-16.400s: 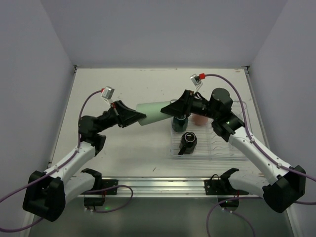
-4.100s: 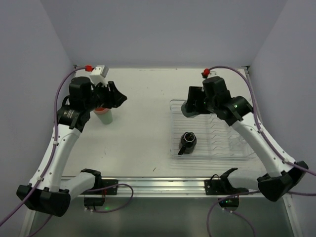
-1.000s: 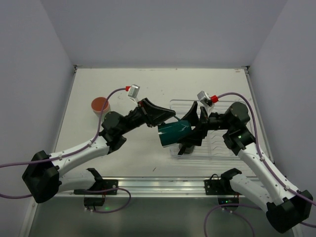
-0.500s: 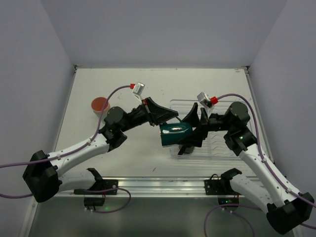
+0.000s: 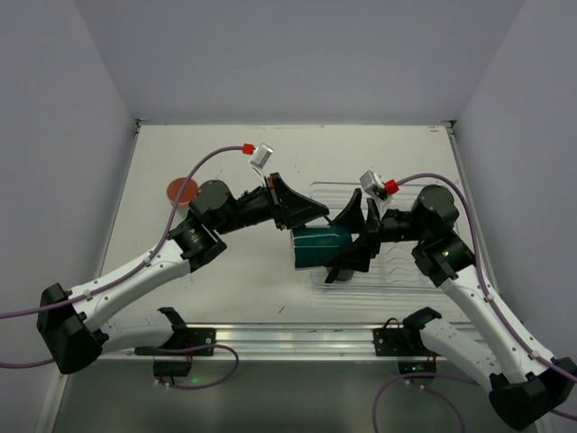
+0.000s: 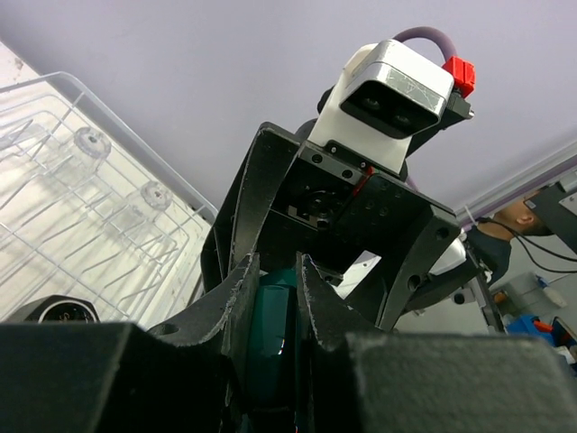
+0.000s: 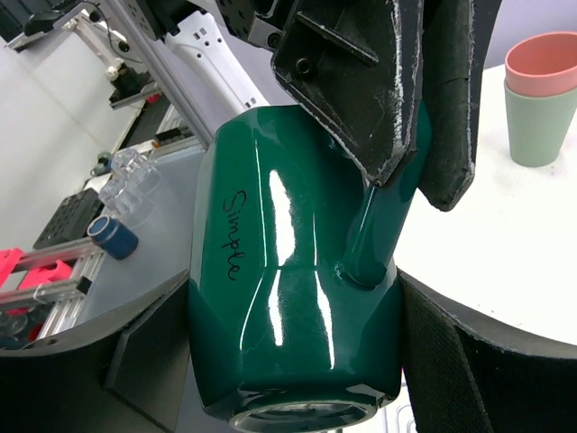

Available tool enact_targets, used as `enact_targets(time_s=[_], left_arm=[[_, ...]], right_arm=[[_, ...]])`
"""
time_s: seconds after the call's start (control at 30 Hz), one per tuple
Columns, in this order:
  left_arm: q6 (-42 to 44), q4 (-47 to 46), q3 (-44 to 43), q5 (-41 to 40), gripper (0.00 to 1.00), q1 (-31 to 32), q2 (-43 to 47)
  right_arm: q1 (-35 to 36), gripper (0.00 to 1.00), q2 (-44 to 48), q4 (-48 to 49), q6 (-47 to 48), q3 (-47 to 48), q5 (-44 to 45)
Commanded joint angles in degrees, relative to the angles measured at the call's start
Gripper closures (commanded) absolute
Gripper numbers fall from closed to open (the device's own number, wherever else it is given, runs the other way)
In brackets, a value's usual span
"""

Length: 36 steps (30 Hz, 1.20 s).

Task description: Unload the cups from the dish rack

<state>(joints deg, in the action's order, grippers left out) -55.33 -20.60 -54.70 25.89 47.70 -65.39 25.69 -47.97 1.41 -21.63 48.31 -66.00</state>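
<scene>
Two mugs (image 7: 288, 271) (image 6: 56, 309), two tumblers (image 7: 552, 63) (image 7: 541, 131), two glasses (image 6: 90, 142) (image 6: 155, 196), one rack (image 5: 424, 271).

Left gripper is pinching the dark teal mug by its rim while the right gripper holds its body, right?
Not the rim: the left gripper pinches the dark teal mug by its handle, as the right wrist view shows. The right gripper does hold its body.

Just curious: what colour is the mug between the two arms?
The mug is dark glossy teal with black "Simple" lettering; clearest in the right wrist view.
</scene>
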Motion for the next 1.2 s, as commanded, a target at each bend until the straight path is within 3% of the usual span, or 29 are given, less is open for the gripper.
enact_targets(time_s=[0.0,0.07,0.1,0.27,0.47,0.7,0.9,1.17], left_arm=[[3.9,3.3,-1.6,2.9,1.0,-0.7,1.8],[4.1,3.0,-1.6,3.4,1.0,-0.9,1.9],[4.1,3.0,-1.6,4.2,1.0,-1.2,1.8],[2.2,-1.6,-0.2,8.2,1.0,-3.5,2.4],[3.6,0.9,-0.7,11.6,1.0,-7.7,3.4],[22.5,38.5,-12.6,2.3,1.0,-11.9,1.0],[30.9,54.7,-19.7,-10.6,1.0,-12.1,-5.4],[35.3,69.7,-32.5,-25.5,1.0,-12.5,-19.6]], right_arm=[[-1.5,0.28,1.4,-1.2,0.4,4.2,9.6],[-1.5,0.03,2.0,-3.2,0.7,4.4,11.2],[-1.5,0.01,2.2,-3.4,1.2,4.5,11.4],[-1.7,0.01,2.3,-5.2,2.8,5.4,11.8],[-2.1,0.01,2.4,-8.3,4.3,6.4,14.6],[-2.1,0.01,3.6,-15.5,5.4,7.9,24.9],[-2.1,0.01,1.9,-19.7,5.9,9.3,29.7],[-2.1,0.01,1.1,-20.7,6.7,7.8,32.8]])
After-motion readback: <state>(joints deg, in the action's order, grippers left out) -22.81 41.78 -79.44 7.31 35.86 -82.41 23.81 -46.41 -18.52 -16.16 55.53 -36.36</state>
